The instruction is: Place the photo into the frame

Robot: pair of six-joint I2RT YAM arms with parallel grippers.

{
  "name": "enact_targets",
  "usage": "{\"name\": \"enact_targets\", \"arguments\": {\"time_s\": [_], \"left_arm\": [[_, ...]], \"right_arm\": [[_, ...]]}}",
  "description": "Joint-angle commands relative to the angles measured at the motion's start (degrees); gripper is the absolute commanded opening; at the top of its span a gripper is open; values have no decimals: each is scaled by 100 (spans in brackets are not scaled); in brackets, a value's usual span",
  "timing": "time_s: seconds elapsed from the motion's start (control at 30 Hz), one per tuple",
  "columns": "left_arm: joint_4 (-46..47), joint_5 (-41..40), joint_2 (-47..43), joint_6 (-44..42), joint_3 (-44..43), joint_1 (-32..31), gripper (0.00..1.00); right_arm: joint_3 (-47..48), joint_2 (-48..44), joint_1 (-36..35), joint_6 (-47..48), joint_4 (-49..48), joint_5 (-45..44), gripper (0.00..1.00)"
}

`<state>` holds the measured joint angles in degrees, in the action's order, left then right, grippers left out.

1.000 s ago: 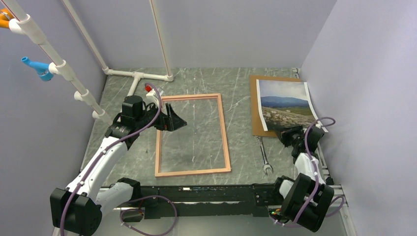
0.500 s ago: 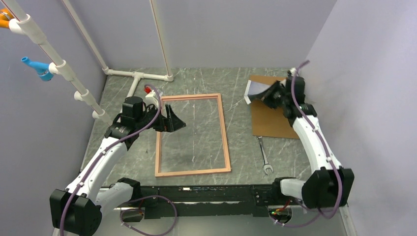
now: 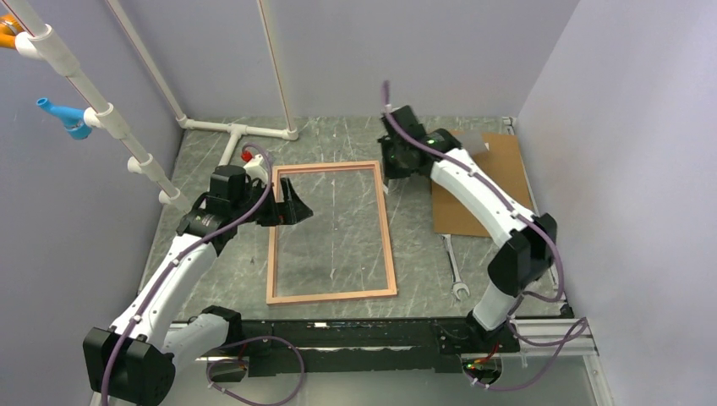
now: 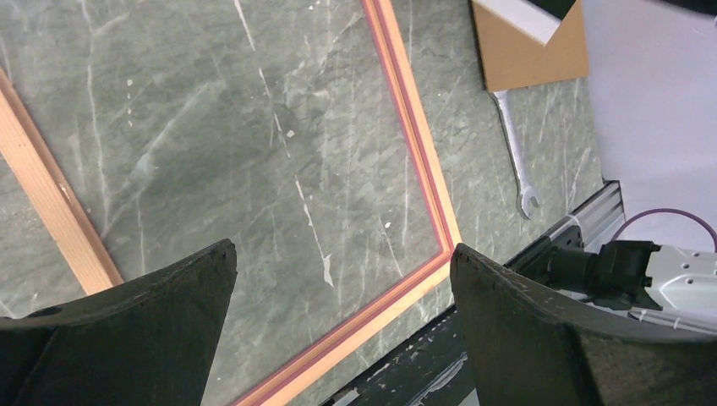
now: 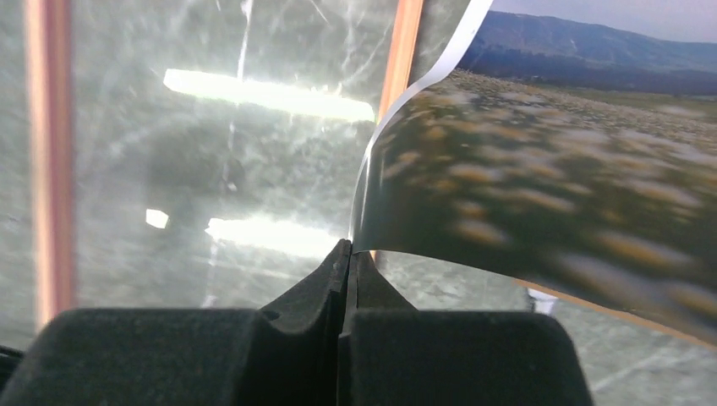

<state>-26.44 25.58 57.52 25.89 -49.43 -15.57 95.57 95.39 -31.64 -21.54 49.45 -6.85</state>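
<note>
The frame (image 3: 389,228), with thin light-wood edges, lies flat mid-table; its rails also show in the left wrist view (image 4: 414,127) and the right wrist view (image 5: 404,51). My right gripper (image 3: 391,173) hovers by the frame's far right corner, shut on a corner of the photo (image 5: 550,169). The print curls up to the right of the jaws (image 5: 348,254), landscape side toward the camera. From above the arm hides most of it; a pale strip (image 3: 473,141) trails over the board. My left gripper (image 3: 292,207) stands open over the frame's left rail, its jaws (image 4: 342,262) holding nothing.
A brown backing board (image 3: 478,199) lies at the right, seen too in the left wrist view (image 4: 533,55). A wrench (image 3: 454,266) rests near its front edge. White pipes (image 3: 237,131) run along the back left. Walls close in on both sides.
My right arm has lifted the photo off the backing board and swung it left to the frame's far right corner. The left arm has barely shifted.
</note>
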Motion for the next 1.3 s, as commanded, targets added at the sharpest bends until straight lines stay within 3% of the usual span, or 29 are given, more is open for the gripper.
{"name": "enact_targets", "arguments": {"time_s": [0.0,0.13,0.27,0.53,0.97,1.27], "left_arm": [[-104,-223,-7,193,-241,-8,99],[-249,-529,-82,226,-268,2,99],[-403,-850,-196,341,-241,167,100],[-347,-582,-439,655,176,858,99],[-256,-54,-803,817,633,1958,100],[-49,237,-790,856,841,2180,99]], "right_arm": [[451,394,-632,857,969,-1035,0],[568,640,-1152,1256,1109,-1279,0],[675,711,-1606,1719,1082,-575,0],[918,1243,-2438,2178,1556,-65,0],[464,1209,-2959,2553,1703,519,2],[109,1048,-3125,2348,1781,358,4]]}}
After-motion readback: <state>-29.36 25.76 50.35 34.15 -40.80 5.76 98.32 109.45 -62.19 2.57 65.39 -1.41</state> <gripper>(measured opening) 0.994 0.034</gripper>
